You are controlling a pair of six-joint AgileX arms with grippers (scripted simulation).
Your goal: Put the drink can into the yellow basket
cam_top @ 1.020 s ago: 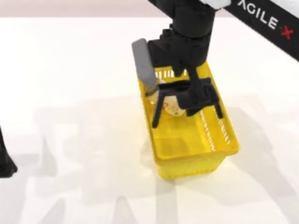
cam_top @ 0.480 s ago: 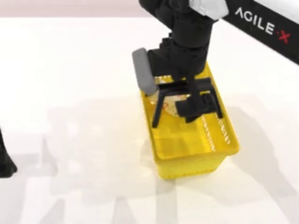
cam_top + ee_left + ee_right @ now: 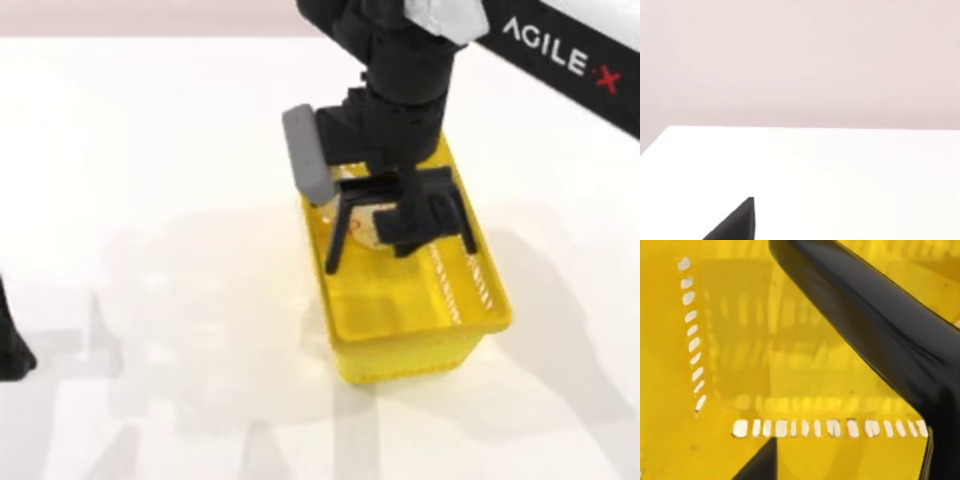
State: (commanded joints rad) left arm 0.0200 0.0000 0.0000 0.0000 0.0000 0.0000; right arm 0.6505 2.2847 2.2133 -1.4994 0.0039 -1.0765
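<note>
The right gripper hangs inside the far end of the yellow basket, in the upper middle of the top view, with its black fingers spread apart. Between them, low in the basket, sits the drink can, a pale shape with red marks mostly hidden under the gripper body; whether the fingers touch it cannot be made out. The basket's black handle stands raised at the basket's far left corner, just beside the wrist. The right wrist view shows only yellow slotted walls and floor with the dark handle across it, and no can. The can appears to be delivered, so the step in hand is likely the release and exit. To do it well, keep the fingers wide, lift straight up without sideways drift so the can is not dragged or tipped, and clear both the rim and the raised handle before swinging away. The left arm stays parked at the left edge of the surface.
</note>
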